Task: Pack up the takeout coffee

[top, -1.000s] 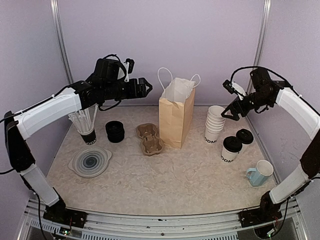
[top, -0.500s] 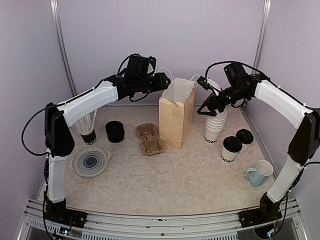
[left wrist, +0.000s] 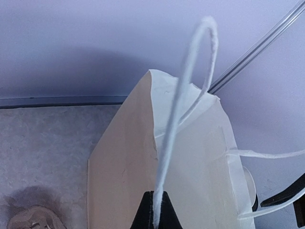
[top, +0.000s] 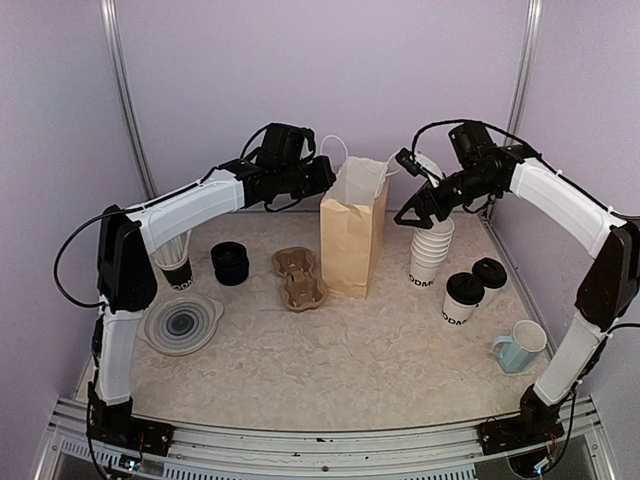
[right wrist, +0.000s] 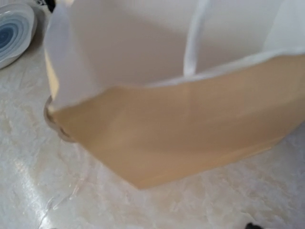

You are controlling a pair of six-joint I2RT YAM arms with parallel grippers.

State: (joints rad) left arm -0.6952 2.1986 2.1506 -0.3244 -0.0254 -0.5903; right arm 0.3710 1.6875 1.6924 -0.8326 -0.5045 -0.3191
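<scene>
- The left tool point(left wrist: 154, 215) is pinched shut on the white handle point(left wrist: 190, 71) of the paper bag point(top: 352, 235). If it pulls too hard, the bag may tip over or the handle may rip.
- The front coffee cup point(top: 463, 297) and the back coffee cup point(top: 489, 272) stand on the surface point(top: 330, 370) at the right of the top view, apart from the bag.
- Both arms reach up high, one on each side of the bag's top.
- The right tool point(top: 410, 213) hangs near the second handle point(top: 392, 158). It is wide open.

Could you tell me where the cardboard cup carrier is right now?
The cup carrier lies left of centre in the top view, between the paper bag and the black lids.
</scene>
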